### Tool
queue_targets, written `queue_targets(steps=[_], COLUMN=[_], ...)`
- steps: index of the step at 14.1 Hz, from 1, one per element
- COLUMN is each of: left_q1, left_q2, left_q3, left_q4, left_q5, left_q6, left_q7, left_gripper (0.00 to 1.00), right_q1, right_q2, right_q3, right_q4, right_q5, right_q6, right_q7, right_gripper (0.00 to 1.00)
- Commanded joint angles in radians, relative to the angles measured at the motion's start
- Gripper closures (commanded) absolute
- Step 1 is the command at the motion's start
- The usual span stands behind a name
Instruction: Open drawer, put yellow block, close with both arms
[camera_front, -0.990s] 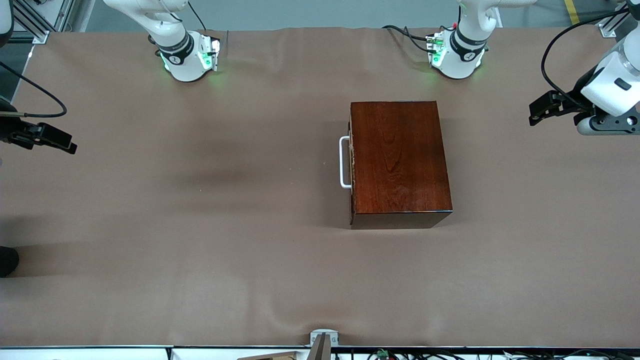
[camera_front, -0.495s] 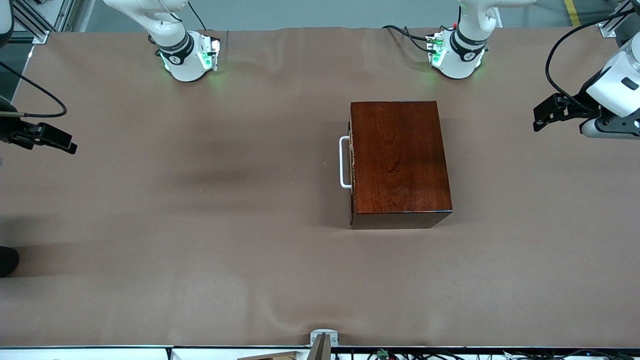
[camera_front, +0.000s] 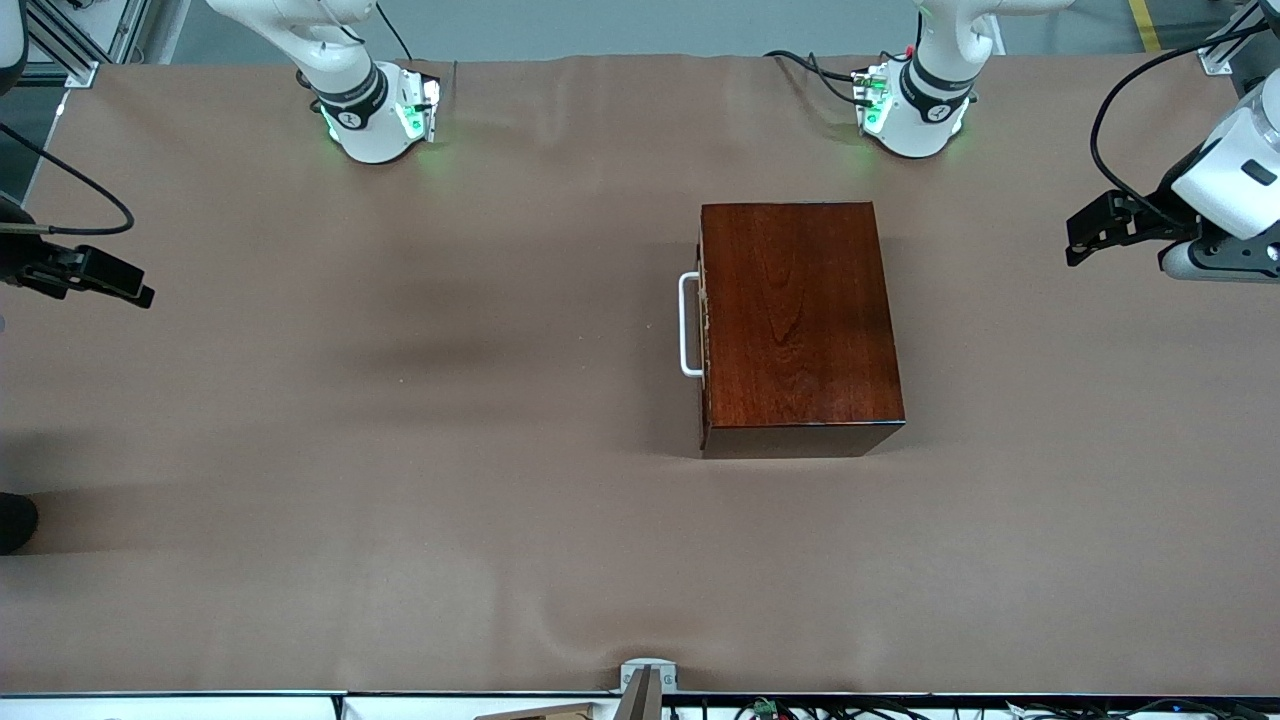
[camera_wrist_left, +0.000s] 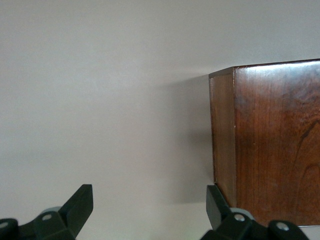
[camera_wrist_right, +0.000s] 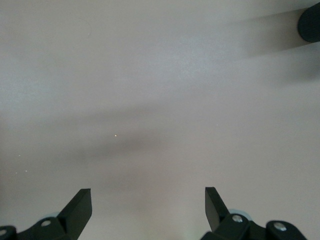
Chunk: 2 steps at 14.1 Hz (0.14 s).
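Our left gripper (camera_front: 1090, 222), fingers spread, has drifted slightly outward at three o'clock of the wooden box (camera_front: 800, 315). The right gripper (camera_front: 125, 285) waits at nine o'clock, also spread. The drawer (camera_front: 689, 325) sits shut and the yellow block is unseen. We judge the task either finished or not yet begun.

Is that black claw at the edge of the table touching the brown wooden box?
Apart. The front view shows bare table between the left gripper and the wooden box.

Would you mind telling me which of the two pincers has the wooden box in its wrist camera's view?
The left pincer, open, has the wooden box in its wrist view; the right pincer, also open, shows only the table and a black round object at the edge.
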Motion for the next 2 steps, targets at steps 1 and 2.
queue_targets(steps=[1,2], left_q1=[0.011,0.013], left_q2=[0.008,0.008], left_q3=[-0.005,-0.005], left_q4=[0.022,0.022], left_q5=[-0.014,-0.014], left_q6=[-0.013,-0.013], left_q7=[0.027,0.025], left_gripper=[0.00,0.00], right_q1=[0.008,0.008], right_q2=[-0.010,-0.010], right_q3=[-0.004,-0.004], right_q4=[0.004,0.004], right_q5=[-0.006,-0.006], right_q6=[-0.007,-0.007], right_q7=[0.007,0.007], right_gripper=[0.00,0.00])
